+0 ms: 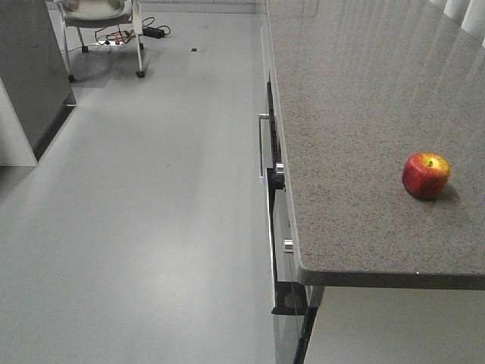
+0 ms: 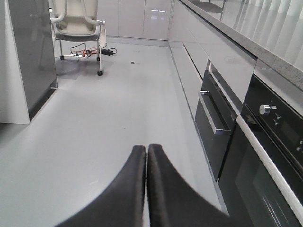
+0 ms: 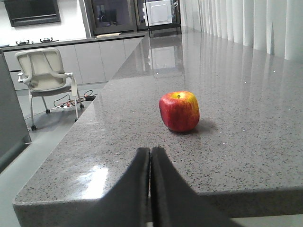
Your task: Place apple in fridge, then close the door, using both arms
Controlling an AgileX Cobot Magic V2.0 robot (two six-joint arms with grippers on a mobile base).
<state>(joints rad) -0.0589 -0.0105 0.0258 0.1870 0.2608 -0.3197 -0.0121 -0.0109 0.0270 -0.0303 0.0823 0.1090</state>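
Task is barely being started: nothing is being held. The apple [image 1: 426, 175] is sitting upright on the counter [image 1: 356, 114], near the front edge, untouched and apart from both grippers. The right gripper [image 3: 150, 152] is being pointed toward the apple from about the counter's edge, jaws pressed together, empty. The left gripper [image 2: 146, 149] is being held over the floor [image 2: 118, 104] at about counter height, jaws likewise together, empty.

Everything is left to do: the apple is to be grasped, carried and put in the fridge, then the door shut. No fridge is being shown for certain. A dark grey unit [image 1: 34, 68] at far left cannot be told as fridge or cabinet.

The counter is glossy speckled grey stone. The room is a kitchen: ovens [image 2: 265, 156] built in under the counter, a pale chair [image 1: 98, 11] at the back, curtains [image 3: 246, 28] along the far side.
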